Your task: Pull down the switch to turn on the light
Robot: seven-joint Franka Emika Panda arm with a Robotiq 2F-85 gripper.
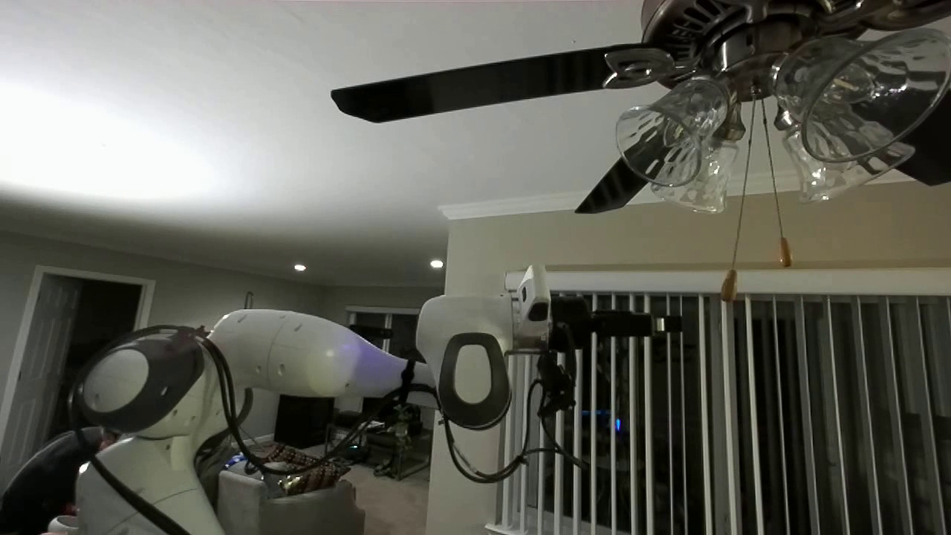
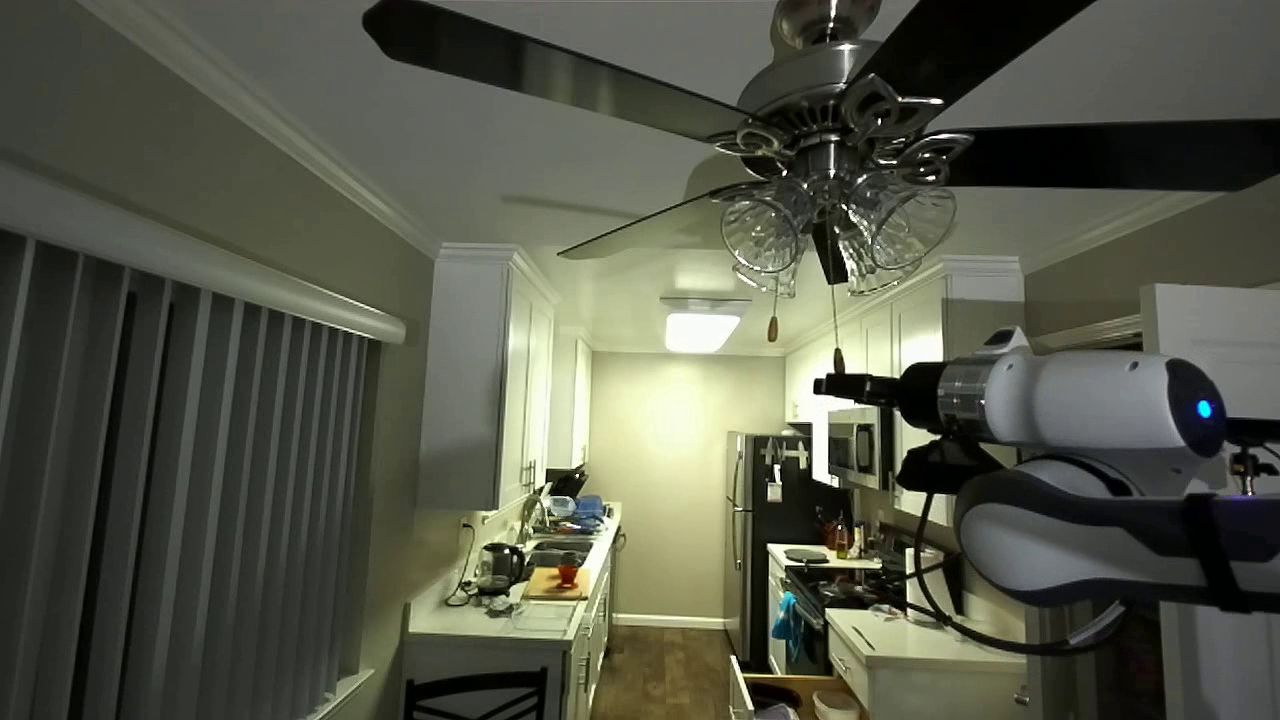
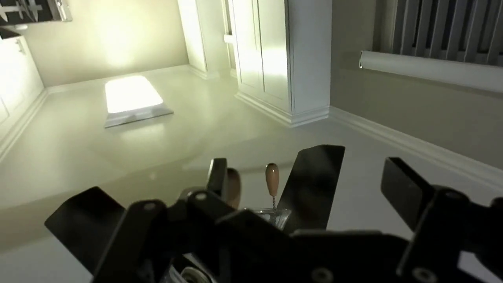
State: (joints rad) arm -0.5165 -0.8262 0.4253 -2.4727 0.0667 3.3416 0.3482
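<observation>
Two thin pull cords with tan wooden fobs hang beneath the light; which is the switch I cannot tell. Their fobs show in both exterior views, the lower one [image 1: 729, 285] [image 2: 838, 360] and the higher one [image 1: 785, 252] [image 2: 772, 328]. The light's ribbed glass shades [image 1: 672, 134] [image 2: 770, 230] look unlit. My gripper [image 1: 669, 324] [image 2: 825, 385] [image 3: 308, 184] is open and empty, a little below the fobs' height. In the upside-down wrist view, one fob [image 3: 272, 179] shows between the fingers, beyond them. A larger-looking fob [image 3: 234, 188] is partly hidden behind the left finger.
Dark fan blades [image 1: 475, 82] [image 2: 600, 80] [image 3: 314, 184] spread out above the arm. Vertical blinds [image 1: 802, 409] [image 2: 200, 420] cover a window. White kitchen cabinets [image 2: 480, 380] [image 3: 263, 51] and a lit ceiling lamp [image 2: 700, 328] [image 3: 131, 94] are farther off.
</observation>
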